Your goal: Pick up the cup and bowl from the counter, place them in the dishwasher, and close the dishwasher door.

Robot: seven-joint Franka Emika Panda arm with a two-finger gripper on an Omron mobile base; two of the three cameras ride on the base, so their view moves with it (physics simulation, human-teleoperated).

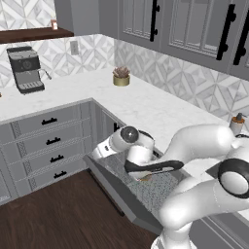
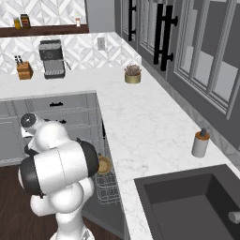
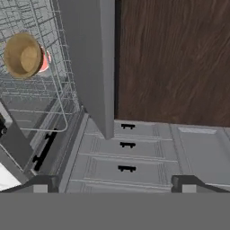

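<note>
Bowl (image 3: 22, 55) and cup (image 3: 44, 59) sit together inside the dishwasher's (image 3: 31, 96) grey wire rack, which we find at about ten o'clock in the hand view; the golden-brown bowl lies nearer the camera and covers most of the cup, so that we see just a sliver of salmon-red and white at its three o'clock edge. In the right base view we make out the bowl (image 2: 104, 165) again, in the rack just past the arm's big dark-jointed elbow, at roughly seven o'clock from the picture's middle. The dishwasher door (image 3: 90, 63) hangs open as a flat grey panel running from twelve o'clock down toward the centre of the hand view, with dark wooden floor (image 3: 175, 58) to its three o'clock side and grey drawer fronts (image 3: 130, 152) with black handles below. From the left base view we see the door (image 1: 119, 194) dropped forward under the white marble-look counter (image 1: 146, 104), with the arm bent low over it. The end effector (image 3: 114, 184) stands spread wide, its two dark tips far apart at the bottom of the hand view, with nothing between them. A potted plant (image 1: 121, 77) stands on the counter at twelve o'clock, well apart from the dishwasher.
</note>
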